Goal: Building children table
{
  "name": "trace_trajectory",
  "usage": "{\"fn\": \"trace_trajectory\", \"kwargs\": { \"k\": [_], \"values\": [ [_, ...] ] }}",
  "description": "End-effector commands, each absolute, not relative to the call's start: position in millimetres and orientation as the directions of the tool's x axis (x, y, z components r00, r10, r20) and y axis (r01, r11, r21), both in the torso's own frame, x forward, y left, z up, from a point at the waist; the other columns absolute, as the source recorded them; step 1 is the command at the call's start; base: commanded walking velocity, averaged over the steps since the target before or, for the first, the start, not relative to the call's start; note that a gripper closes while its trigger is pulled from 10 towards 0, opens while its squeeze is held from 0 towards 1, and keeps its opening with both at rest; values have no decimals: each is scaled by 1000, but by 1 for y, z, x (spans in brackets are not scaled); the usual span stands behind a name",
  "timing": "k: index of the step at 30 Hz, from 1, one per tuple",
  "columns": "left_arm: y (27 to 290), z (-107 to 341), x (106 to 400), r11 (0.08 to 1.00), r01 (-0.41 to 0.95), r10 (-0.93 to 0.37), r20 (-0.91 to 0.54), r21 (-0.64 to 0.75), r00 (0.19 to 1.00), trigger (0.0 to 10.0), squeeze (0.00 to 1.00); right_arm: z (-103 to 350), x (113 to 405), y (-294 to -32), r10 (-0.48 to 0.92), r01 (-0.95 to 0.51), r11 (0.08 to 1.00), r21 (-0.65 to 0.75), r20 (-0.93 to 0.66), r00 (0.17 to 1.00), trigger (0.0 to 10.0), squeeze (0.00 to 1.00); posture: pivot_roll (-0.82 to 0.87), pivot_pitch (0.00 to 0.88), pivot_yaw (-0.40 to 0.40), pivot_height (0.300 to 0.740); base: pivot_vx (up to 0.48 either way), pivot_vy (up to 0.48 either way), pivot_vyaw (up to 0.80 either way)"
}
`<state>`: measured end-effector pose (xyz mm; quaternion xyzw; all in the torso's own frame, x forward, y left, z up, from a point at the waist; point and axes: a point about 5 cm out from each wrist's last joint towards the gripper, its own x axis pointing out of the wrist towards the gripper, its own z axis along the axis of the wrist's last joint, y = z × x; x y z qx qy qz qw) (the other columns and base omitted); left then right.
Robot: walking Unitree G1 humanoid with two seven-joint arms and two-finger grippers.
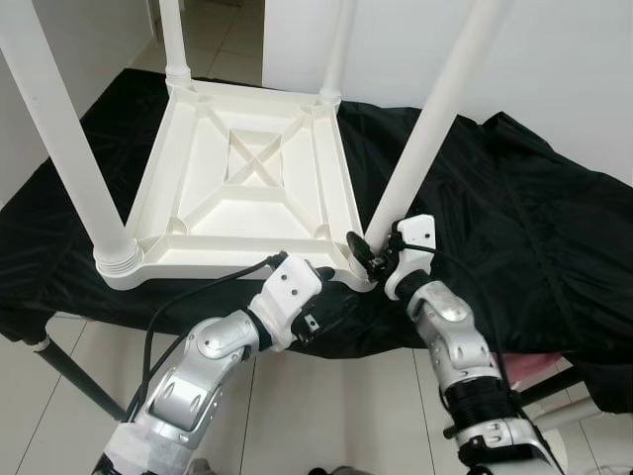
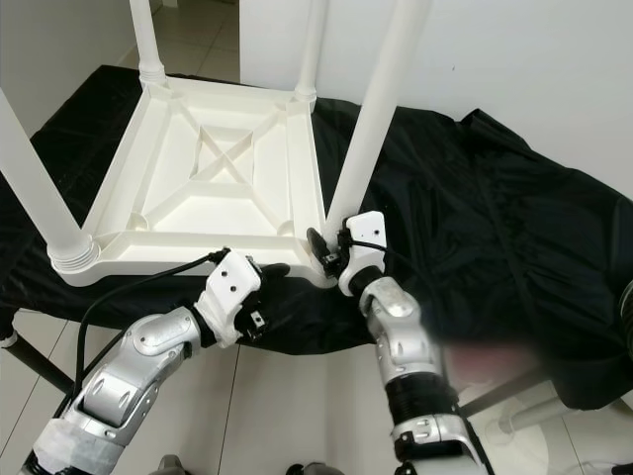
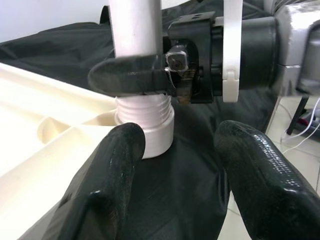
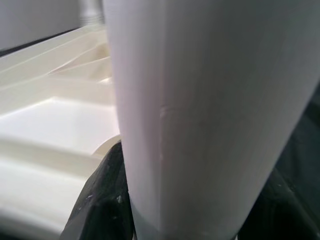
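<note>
Lying upside down on a black cloth (image 1: 514, 198), the white plastic table top (image 1: 247, 188) shows its ribbed underside, so that each corner socket faces up and a leg can be screwed in from above. Four legs stand in the corners: far left (image 1: 173, 40), far right (image 1: 336, 49), near left (image 1: 59, 129) and near right (image 1: 435, 119).

The right gripper (image 1: 371, 259) is clamped around the near-right leg just above its base, one black finger (image 3: 130, 77) wrapping the front of the tube. Holding this low probably gives the firmest turning grip close to the thread. White ridges ring the foot of the leg above the collar of the socket (image 3: 152, 135), but they do not show whether this leg is fully seated.

The left gripper (image 1: 331, 279) hangs near the table's near edge, just left of that corner, with its fingers (image 3: 120, 165) spread apart and holding nothing. It seems placed to steady the top or the socket while the leg is turned.

The legs are smooth, round, slightly tapering tubes with a matte sheen. The top is moulded hard plastic, with a square frame and diagonal ribs crossing at the centre. The cloth is thin, creased and slightly glossy, draped over a stand above a pale tiled floor (image 1: 326, 416), and it likely protects the table's face from scratches.
</note>
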<state>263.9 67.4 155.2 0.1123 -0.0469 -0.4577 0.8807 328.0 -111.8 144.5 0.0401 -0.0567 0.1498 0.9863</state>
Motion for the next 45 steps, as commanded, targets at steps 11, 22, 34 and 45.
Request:
{"fn": "trace_trajectory", "kwargs": {
  "k": [11,22,34,45],
  "values": [
    [64,153,261,530,814,-834,-25,238,551,10000,0,125,318,-99,-83,86,965,249,-20,996,10000,0,65,42,-110,740,0,0,0],
    [63,153,261,526,817,-837,-25,238,547,10000,0,136,312,-90,46,-60,961,270,59,997,10000,1000,62,45,-109,740,0,0,0],
    [61,152,259,526,819,-838,-24,230,545,10000,0,137,314,-106,173,-196,958,207,128,977,10000,1000,63,51,-113,740,0,0,0],
    [62,152,259,543,806,-826,-22,235,563,10000,0,134,314,-117,280,-300,943,143,147,949,10000,0,75,68,-125,740,0,0,0]
  ]
}}
